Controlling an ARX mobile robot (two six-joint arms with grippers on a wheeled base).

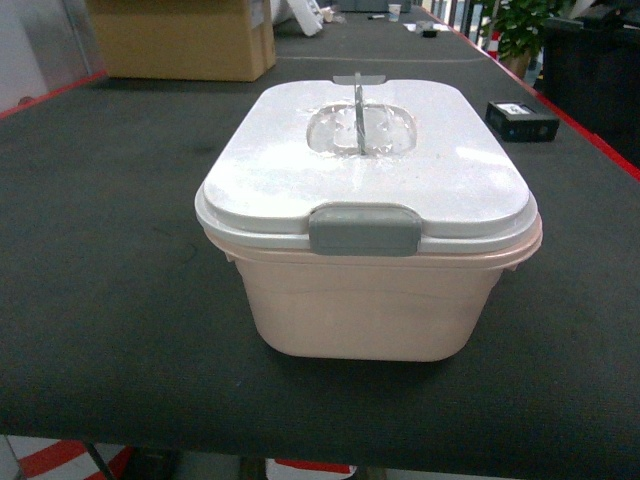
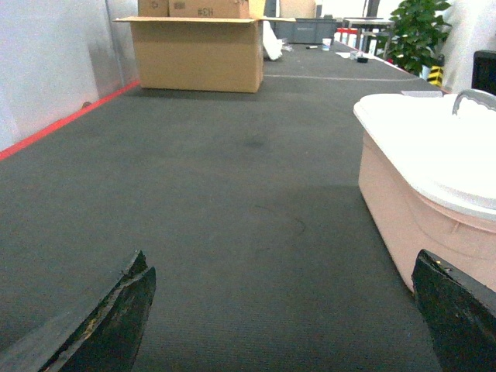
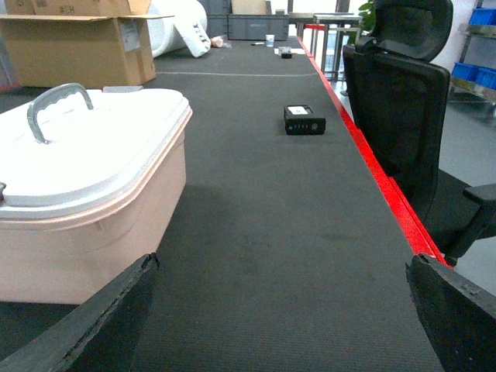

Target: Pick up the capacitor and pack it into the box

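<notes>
From my seat, starting at the left: the left gripper (image 2: 283, 310) hangs low over the dark table mat (image 1: 100, 300), its jaws spread wide and holding nothing. At about eleven o'clock from the pink box sits a cardboard carton (image 1: 180, 38).

In the centre stands the pink box (image 1: 370, 305), its white lid (image 1: 365, 170) seated on it, the grey latch (image 1: 363, 229) down at the front and the grey handle (image 1: 359, 110) standing up from the lid's recess.

To the right, at roughly two o'clock from the pink box, lies a small black block with a white label (image 1: 521, 120); I take it for the capacitor, though at this size I cannot be sure, and it could as well be a battery pack. The right gripper (image 3: 283, 310) is also wide open and empty, with that block well ahead of it.

As I judge it, the closed lid fits two readings: capacitors already packed inside and the box shut, or the box waiting to be opened with the black block to go in. The contents are hidden.
</notes>
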